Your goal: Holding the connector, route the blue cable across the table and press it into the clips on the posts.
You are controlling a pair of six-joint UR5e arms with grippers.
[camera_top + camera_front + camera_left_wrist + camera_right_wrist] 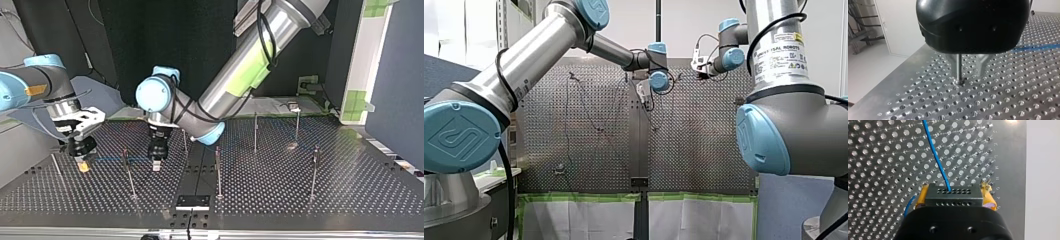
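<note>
My right gripper (954, 193) is shut on a dark grey connector block (953, 198), gripped between its yellow pads (921, 196). The blue cable (936, 155) leaves the connector's face and runs ahead over the perforated table. At the top view's left, the same right gripper (83, 164) hangs just above the table, and the blue cable (112, 160) runs low from it towards my left gripper (156, 163). My left gripper's black body (973, 25) hovers over a thin metal post (958, 68), with the blue cable (1034, 46) lying beyond it.
Several thin posts stand on the table, among them one (129, 175) between the two grippers, one (218, 172) near the middle and one (314, 172) to the right. A black plate (193, 202) sits at the near edge. The table's edge (895, 82) drops off beside my left gripper.
</note>
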